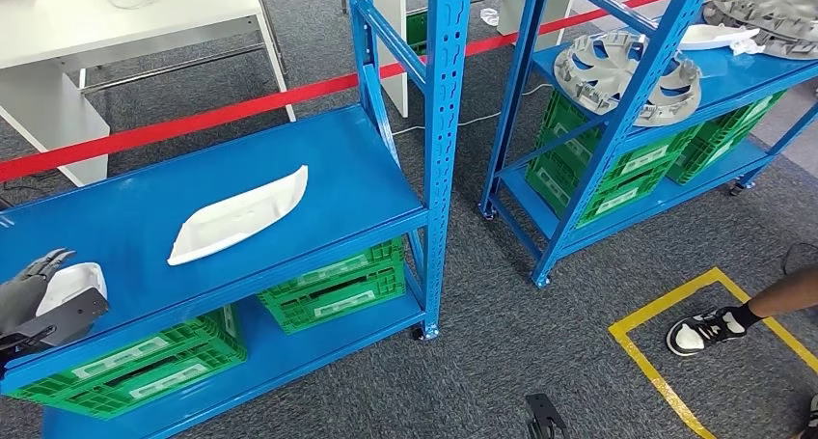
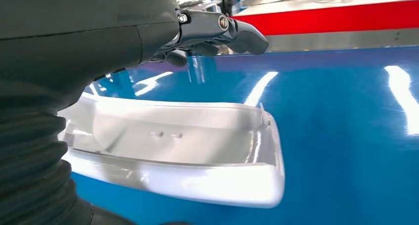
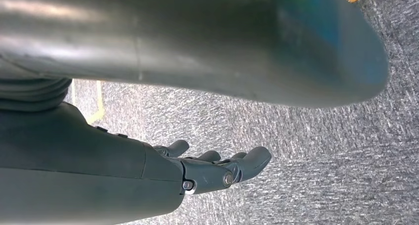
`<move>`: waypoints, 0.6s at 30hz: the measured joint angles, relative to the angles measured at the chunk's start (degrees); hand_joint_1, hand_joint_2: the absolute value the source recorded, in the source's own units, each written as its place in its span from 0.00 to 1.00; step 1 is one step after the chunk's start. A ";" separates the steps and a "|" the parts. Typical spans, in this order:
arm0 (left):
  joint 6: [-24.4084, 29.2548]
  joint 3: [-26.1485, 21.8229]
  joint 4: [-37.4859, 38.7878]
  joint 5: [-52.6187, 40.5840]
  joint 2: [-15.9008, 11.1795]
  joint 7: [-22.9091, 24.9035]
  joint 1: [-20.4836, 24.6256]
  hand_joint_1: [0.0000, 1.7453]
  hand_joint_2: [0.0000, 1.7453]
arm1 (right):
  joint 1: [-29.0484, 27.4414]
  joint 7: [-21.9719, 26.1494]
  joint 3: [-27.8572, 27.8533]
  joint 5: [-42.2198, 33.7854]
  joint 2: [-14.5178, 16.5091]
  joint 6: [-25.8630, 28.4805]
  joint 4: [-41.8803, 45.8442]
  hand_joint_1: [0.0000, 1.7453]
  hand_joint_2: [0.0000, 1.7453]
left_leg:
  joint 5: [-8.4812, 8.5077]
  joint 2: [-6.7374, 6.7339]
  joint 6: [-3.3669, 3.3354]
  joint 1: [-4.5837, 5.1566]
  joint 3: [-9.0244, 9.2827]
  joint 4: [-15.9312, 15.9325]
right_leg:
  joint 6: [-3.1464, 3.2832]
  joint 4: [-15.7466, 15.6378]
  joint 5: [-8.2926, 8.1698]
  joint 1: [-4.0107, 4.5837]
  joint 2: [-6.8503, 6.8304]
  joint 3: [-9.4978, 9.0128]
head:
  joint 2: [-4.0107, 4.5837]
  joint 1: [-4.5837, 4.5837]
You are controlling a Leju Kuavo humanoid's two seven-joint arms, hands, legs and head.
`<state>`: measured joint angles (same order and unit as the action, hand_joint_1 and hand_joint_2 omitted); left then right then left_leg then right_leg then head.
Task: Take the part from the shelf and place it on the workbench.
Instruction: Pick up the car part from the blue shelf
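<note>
Two white moulded parts lie on the top board of the near blue shelf point(image 1: 318, 159). The longer part point(image 1: 238, 216) sits mid-board. A smaller white part point(image 1: 73, 282) lies at the board's left end, with my left hand point(image 1: 34, 299) right at it. In the left wrist view this part point(image 2: 183, 151) rests on the blue board below my left hand point(image 2: 212, 34), whose fingers point(image 2: 244, 34) reach out above it without touching. My right hand point(image 3: 217, 168) hangs over the grey carpet with its fingers loosely apart and nothing in them.
Green crates point(image 1: 333, 285) fill the lower shelf board. A second blue shelf point(image 1: 617, 159) to the right carries grey wheel covers point(image 1: 627, 72) and more crates. A red barrier tape point(image 1: 222, 116) and a white table point(image 1: 116, 24) lie behind. A person's foot point(image 1: 707, 329) stands by yellow floor marking.
</note>
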<state>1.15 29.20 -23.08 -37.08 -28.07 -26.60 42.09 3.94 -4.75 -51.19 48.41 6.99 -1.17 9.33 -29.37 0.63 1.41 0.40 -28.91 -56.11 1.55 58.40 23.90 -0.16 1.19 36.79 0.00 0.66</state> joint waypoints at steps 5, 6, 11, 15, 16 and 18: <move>0.06 0.09 1.13 -1.46 0.79 1.12 0.90 0.85 1.00 | 0.02 -0.19 -0.15 -0.01 0.00 0.21 0.00 0.00 0.00 | 0.00 -0.01 0.00 0.00 -0.01 -0.01 | 0.00 0.00 0.00 -0.01 0.01 0.00 | 0.00 0.00; 0.06 0.09 1.30 -1.54 0.90 1.18 1.05 0.98 1.00 | 0.02 -0.22 -0.21 -0.02 0.00 0.22 0.00 0.00 0.00 | 0.00 -0.01 0.00 0.00 -0.01 -0.01 | 0.00 0.00 0.00 -0.01 0.00 0.00 | 0.00 0.00; 0.03 0.09 2.08 -1.99 1.37 1.21 1.45 1.00 1.00 | 0.02 -0.22 -0.52 -0.02 0.01 0.23 0.00 0.00 0.00 | 0.00 -0.01 0.00 0.00 -0.02 -0.01 | 0.00 0.00 0.00 -0.01 0.01 0.00 | 0.00 0.00; 0.01 0.15 2.51 -2.13 1.49 1.02 1.48 1.00 1.00 | 0.02 -0.20 -0.84 -0.02 0.02 0.22 0.00 0.00 0.00 | 0.00 -0.02 0.00 0.00 -0.02 -0.01 | 0.00 0.00 0.00 0.00 0.01 0.00 | 0.00 0.00; 0.04 0.18 2.60 -2.16 1.49 0.93 1.47 1.00 1.00 | 0.02 -0.17 -0.90 -0.02 0.02 0.22 0.00 0.00 0.00 | 0.00 -0.01 0.00 0.00 -0.02 -0.01 | 0.00 0.00 0.00 0.00 0.01 0.00 | 0.00 0.00; 0.17 0.24 2.76 -2.20 1.49 0.75 1.46 1.00 1.00 | 0.02 -0.02 -0.96 -0.02 0.02 0.20 0.00 0.00 0.00 | 0.00 -0.01 0.00 0.00 -0.05 -0.01 | 0.00 0.00 0.00 0.00 0.01 -0.01 | 0.01 0.00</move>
<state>1.31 29.43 -20.33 -39.29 -26.58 -25.85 43.54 3.97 -4.77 -52.15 48.39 7.02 -0.97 9.33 -29.37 0.62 1.41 0.40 -28.96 -56.12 1.55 58.40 23.90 -0.17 1.19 36.78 0.01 0.66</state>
